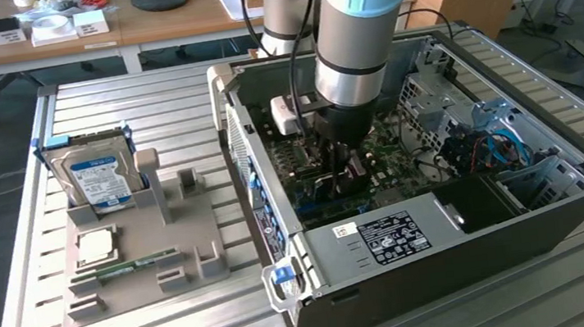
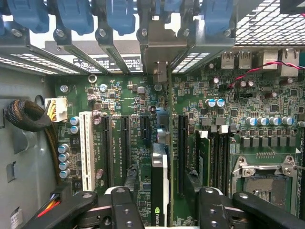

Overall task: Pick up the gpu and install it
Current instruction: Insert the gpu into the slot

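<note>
Down inside the open computer case (image 1: 442,221), arm reaching between the side walls, little spare room around the wrist. Beside the case, on the exterior view's left, grey parts holder (image 1: 137,255) with hard drive (image 1: 95,177) upright, processor (image 1: 97,246) and memory stick (image 1: 128,267) lying flat. Closer in from the wrist: green motherboard (image 2: 119,102), white slot (image 2: 86,150), black slots to its right. Gripper (image 2: 162,210) spread wide, fingers (image 2: 125,210) standing clear on both sides of the gpu (image 2: 159,191), card upright on edge in its slot, bracket (image 2: 160,50) up against the rear wall.
</note>
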You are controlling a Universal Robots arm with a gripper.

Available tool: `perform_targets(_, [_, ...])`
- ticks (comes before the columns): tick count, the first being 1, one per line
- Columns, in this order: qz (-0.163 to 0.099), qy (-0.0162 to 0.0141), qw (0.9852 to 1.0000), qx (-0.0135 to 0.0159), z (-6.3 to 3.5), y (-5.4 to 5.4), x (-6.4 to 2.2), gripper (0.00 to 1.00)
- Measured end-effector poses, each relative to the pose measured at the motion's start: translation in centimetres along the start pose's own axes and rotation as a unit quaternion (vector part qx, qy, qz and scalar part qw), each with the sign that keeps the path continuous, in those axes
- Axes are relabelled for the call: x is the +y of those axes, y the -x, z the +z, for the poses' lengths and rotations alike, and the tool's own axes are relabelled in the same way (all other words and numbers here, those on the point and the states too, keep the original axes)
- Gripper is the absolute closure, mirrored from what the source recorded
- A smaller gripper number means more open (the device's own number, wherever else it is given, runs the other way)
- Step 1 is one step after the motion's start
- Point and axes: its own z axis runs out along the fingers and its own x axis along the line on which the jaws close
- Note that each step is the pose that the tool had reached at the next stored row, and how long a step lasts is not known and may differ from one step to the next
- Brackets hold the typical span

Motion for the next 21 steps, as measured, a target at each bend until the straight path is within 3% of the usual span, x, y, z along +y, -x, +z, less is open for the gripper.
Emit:
perform_targets(6, [0.0,0.0,1.0,0.0006,-0.76,0.0,-0.02,0.48])
perform_targets(15, [0.0,0.0,1.0,0.001,-4.03,0.1,-0.09,0.48])
perform_targets(21, [0.0,-0.0001,1.0,0.0031,-6.45,0.2,-0.14,0.48])
